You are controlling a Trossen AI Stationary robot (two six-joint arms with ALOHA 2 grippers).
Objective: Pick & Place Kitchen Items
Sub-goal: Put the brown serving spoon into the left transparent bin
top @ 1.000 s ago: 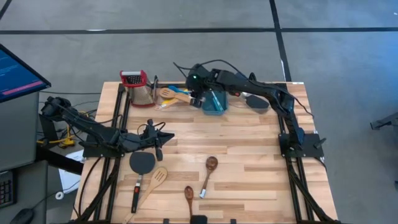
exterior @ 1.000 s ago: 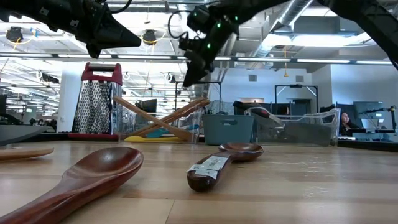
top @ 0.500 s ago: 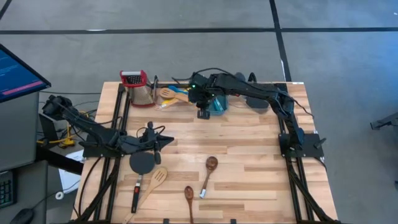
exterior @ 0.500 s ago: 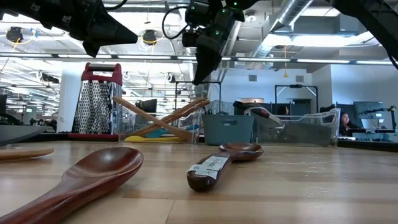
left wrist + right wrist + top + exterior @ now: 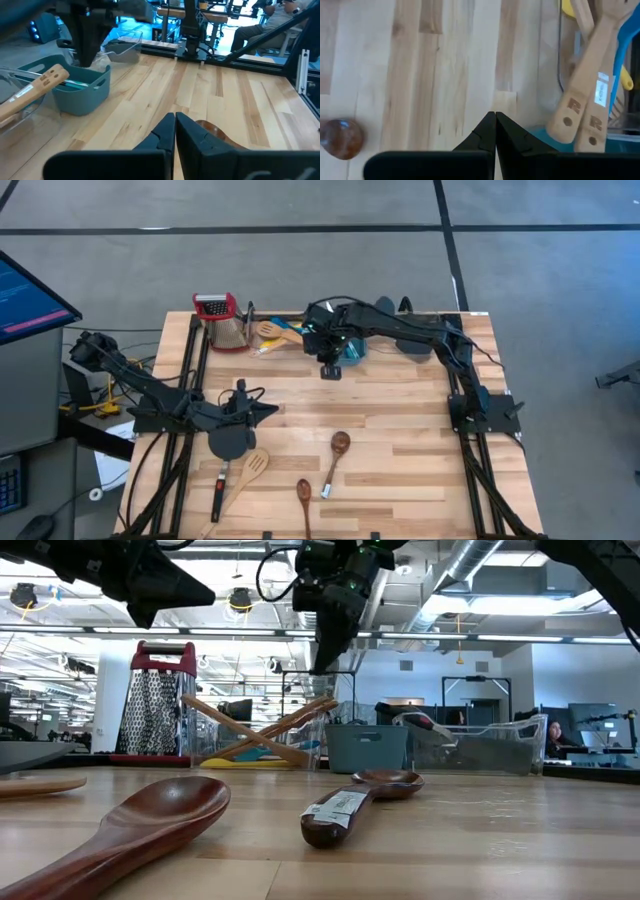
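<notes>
Wooden table (image 5: 400, 405) in a workshop. Right gripper (image 5: 329, 370), fingers pressed together and empty, hangs beside the teal tub (image 5: 352, 350). Left gripper (image 5: 268, 407), likewise closed, hovers above a black spatula (image 5: 228, 448). Brown spoons (image 5: 337, 450) lie nearby.

Grey floor (image 5: 300, 205) crossed by dark lines surrounds the wooden desk (image 5: 400, 410); beyond, ceiling ducts (image 5: 470, 570), strip lights, blue-lit workstations.

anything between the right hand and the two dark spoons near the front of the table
Nothing visible. The right hand, shut and empty, hangs above bare table just in front of the teal tub. Only open wood lies between it and the spoons.
</notes>
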